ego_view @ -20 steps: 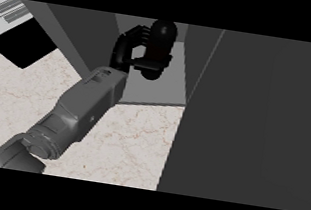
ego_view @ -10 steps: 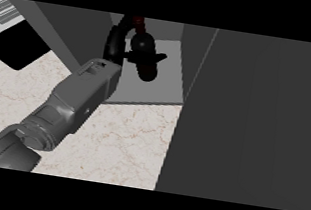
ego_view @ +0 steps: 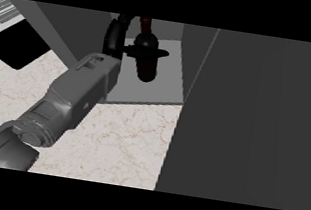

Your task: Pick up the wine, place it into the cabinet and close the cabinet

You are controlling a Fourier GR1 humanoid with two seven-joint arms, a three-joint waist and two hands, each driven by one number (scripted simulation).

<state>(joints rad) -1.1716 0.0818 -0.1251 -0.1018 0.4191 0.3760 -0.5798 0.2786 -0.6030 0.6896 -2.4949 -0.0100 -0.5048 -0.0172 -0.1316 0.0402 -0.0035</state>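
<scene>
Inside the open cabinet (ego_view: 145, 93), over its grey shelf, the robot hand (ego_view: 126, 47) had its black fingers curled round the wine (ego_view: 146, 50), a dark bottle with a reddish neck pointing toward the back. It was the only hand in view, and I could not say for sure which arm it belonged to; it came in from the lower left across the marbled table (ego_view: 124, 137). The bottle was held above the shelf floor, I'd judge so it could be set down well inside, clear of the door (ego_view: 261, 118) standing open at the right. Compared with half a second before, hand and wine sat in nearly the same place, the forearm only slightly further left
</scene>
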